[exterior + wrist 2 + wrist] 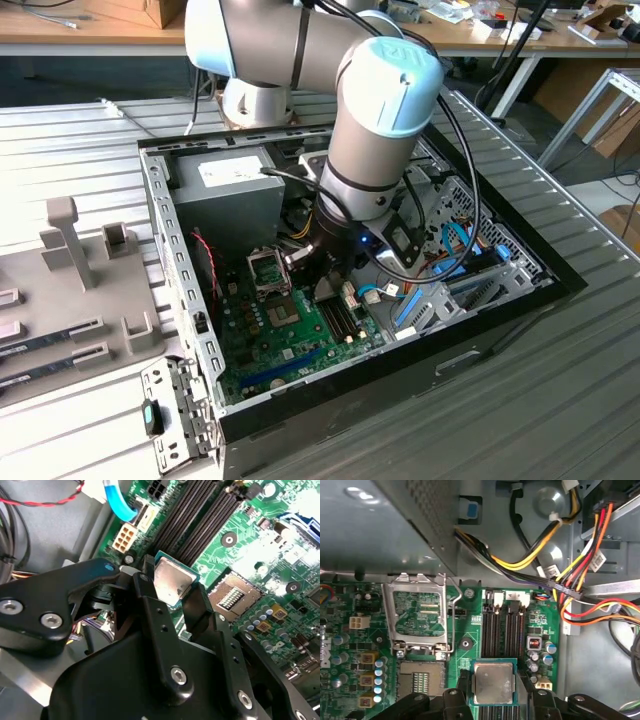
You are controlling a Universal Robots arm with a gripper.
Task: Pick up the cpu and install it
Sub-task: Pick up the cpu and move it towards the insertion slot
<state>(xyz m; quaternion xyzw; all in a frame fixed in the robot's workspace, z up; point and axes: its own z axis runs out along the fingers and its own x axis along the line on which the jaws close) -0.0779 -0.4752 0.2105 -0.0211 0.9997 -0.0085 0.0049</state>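
Note:
The cpu (493, 682) is a small square chip with a silvery-grey top and a thin green rim. My gripper (493, 686) is shut on it, one black finger on each side edge. In the second wrist view the cpu (171, 581) sits tilted between the black fingers (150, 605), above the green motherboard (250, 545). The motherboard's square socket (422, 680) lies beside the held chip, with its metal frame lid (417, 611) swung open. In the exterior view my gripper (303, 260) hangs low inside the computer case, right beside the socket (268, 270).
A grey power supply box (225, 190) stands behind the socket. Yellow, red and black cables (540, 560) run near the black memory slots (502, 630). The case walls (165, 250) ring the board. A grey fixture with memory sticks (60, 340) lies on the exterior view's left.

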